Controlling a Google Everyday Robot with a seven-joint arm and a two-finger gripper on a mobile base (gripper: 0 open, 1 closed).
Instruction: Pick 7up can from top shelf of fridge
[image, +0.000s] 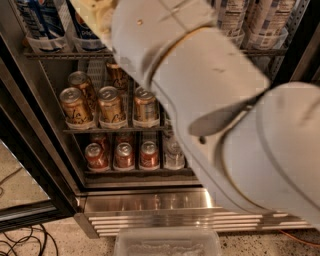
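Observation:
My white arm (215, 115) fills the middle and right of the camera view and reaches up into the fridge (150, 207). The gripper (94, 16) shows only as a tan blur at the top edge, level with the top shelf (55, 52) and in front of the right-hand blue Pepsi can (42, 22). White cans (270, 20) stand on the top shelf at the right, past the arm. Their backs face me, so I see no 7UP lettering. The arm hides the shelf's middle.
Gold cans (75, 106) stand on the middle rack and reddish cans (123, 155) on the lower rack. The black door frame (30, 165) runs down the left. A clear plastic bin (167, 242) lies at the bottom, with cables (20, 242) on the floor at the left.

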